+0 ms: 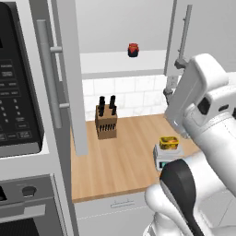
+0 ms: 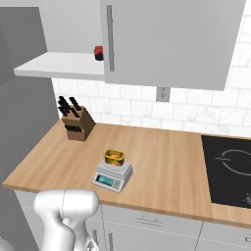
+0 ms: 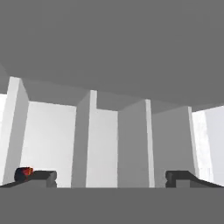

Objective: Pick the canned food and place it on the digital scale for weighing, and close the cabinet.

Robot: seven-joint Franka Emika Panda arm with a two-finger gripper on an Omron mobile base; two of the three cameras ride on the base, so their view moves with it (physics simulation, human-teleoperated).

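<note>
Grey-white cabinet [image 1: 69, 92] open; red jar [image 1: 133, 50] on its shelf [image 1: 122, 62].

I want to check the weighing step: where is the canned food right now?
The canned food sits on the digital scale on the wooden counter, right of the knife block in both base views, below the open cabinet.
</note>
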